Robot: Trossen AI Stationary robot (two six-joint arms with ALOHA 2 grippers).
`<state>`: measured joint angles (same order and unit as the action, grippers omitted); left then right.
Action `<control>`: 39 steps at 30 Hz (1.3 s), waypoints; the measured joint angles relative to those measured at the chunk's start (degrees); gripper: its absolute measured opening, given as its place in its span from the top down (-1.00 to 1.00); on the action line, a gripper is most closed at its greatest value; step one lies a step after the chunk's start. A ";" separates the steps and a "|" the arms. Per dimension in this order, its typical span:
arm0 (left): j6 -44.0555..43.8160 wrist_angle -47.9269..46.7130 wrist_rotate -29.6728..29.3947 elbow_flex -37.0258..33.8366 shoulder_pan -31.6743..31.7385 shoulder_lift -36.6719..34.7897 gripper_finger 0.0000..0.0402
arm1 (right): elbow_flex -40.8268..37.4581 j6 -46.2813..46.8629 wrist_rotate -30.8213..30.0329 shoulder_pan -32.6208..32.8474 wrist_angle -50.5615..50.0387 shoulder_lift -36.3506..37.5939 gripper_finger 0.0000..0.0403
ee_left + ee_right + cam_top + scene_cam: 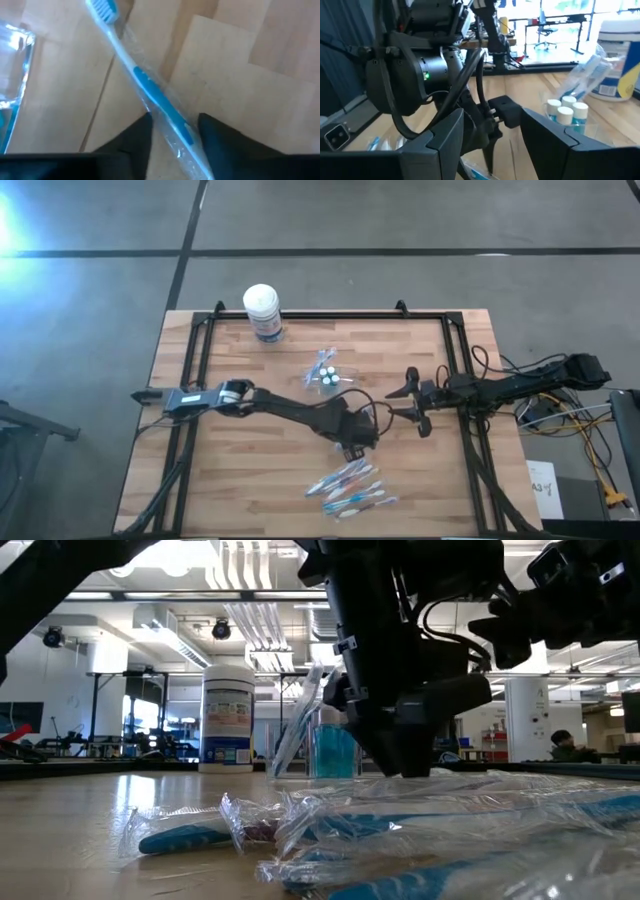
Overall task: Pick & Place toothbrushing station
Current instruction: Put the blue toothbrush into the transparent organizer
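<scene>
My left gripper [355,445] stands over the table's middle, just far of a pile of wrapped blue-white toothbrushes [350,488]. It is closing on one wrapped toothbrush [145,82]. The clear cup [325,372] stands farther back, with four white-capped tubes [565,110] in it. Another wrapped toothbrush [585,72] stands in it and leans on its rim. The cup's edge shows in the left wrist view [12,75]. My right gripper [413,402] is open and empty, right of the left gripper and well above the table. My left gripper has the wrapped toothbrush's handle [177,125] between its two open fingers, not yet held. The brush runs along the fingers, and its bristle head [102,7] sticks out beyond the fingertips. The arm hides the brush in the high view, but it still lies on the table.
A white-lidded canister with a blue label [263,310] stands at the far left of the board. A black frame [300,316] runs around the wooden tabletop. The toothbrush pile fills the foreground of the low view [400,820].
</scene>
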<state>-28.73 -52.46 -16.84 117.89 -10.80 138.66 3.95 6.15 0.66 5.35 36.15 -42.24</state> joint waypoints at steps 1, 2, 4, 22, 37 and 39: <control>0.51 0.16 -0.02 -0.02 -0.18 -0.10 0.31 | 0.07 -0.55 0.70 0.01 0.01 -0.14 0.06; 1.18 0.27 0.01 -0.04 -0.35 -0.14 0.43 | 0.08 -0.88 1.17 0.04 -0.01 -0.21 0.06; 2.62 0.32 0.12 -0.07 -0.57 -0.17 0.70 | 0.08 -1.50 1.36 0.04 -0.01 -0.26 0.06; 10.24 -2.55 -13.08 -3.83 -6.65 -13.64 0.94 | 0.10 -4.01 1.31 0.15 0.35 -0.32 0.06; 35.39 65.39 -15.42 -43.11 -10.58 -39.57 0.95 | 0.56 -8.72 2.82 6.54 25.96 -11.06 -0.24; 35.88 72.21 -14.05 -47.05 -9.84 -40.42 0.95 | 1.84 -8.37 2.86 6.81 28.03 -14.12 -0.25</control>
<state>7.15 19.75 -30.89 70.84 -20.65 98.23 5.79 -2.22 3.53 12.16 64.18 -56.36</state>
